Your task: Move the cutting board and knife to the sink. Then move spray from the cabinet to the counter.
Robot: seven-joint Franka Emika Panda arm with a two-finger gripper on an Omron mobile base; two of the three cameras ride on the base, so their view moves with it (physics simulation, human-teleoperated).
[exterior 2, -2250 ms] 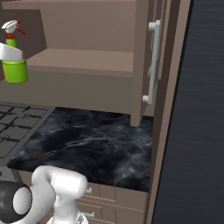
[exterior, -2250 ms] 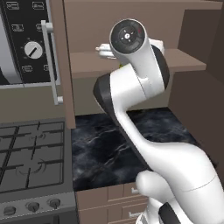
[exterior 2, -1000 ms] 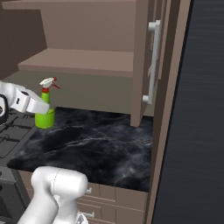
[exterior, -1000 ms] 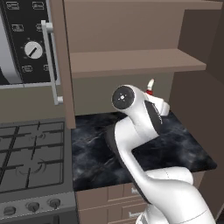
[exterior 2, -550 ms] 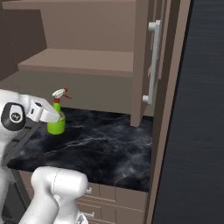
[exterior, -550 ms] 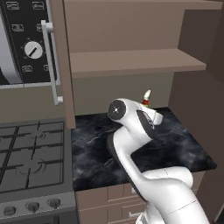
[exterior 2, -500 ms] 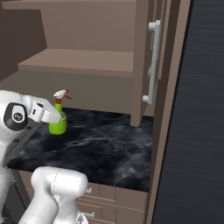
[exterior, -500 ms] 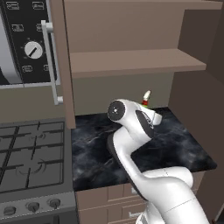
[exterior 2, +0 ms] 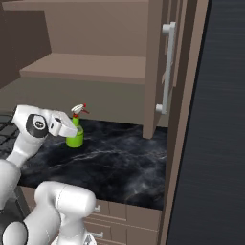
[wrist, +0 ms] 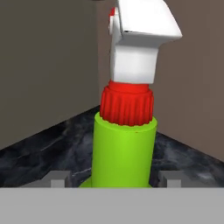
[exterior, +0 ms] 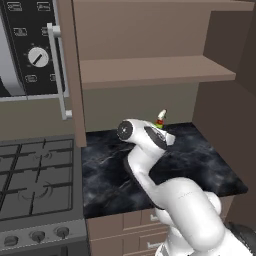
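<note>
1. Since the earlier frames the spray (exterior 2: 75, 131) has come off the cabinet (exterior 2: 86, 67) shelf, swung down with the arm, and is now held upright just above the counter (exterior 2: 124, 167). Over the last half second it has kept moving with the hand, so it looks like it's still being lowered.

2. Where it is: over the far-left part of the black marble top in the right base view, close to the back wall, below the open shelf. In the left base view only its red and white top pokes out past the wrist.

3. Gripper (wrist: 116, 178) state: the two fingertips (wrist: 58, 177) stand on either side of the green body, and in the hand view I can't see them pressing into it. Looks to me like the jaws are closed on the bottle's wide body, holding it, though the contact itself is hard to see.

4. The relation that matters next: the bottle is straight ahead of the hand, right between the fingers, long axis vertical, with the hand coming at it sideways.

5. My guess is the move left is to lower the held bottle onto the counter, then let go. Any sideways drift or tilt and the bottle may tip when let go.
</note>
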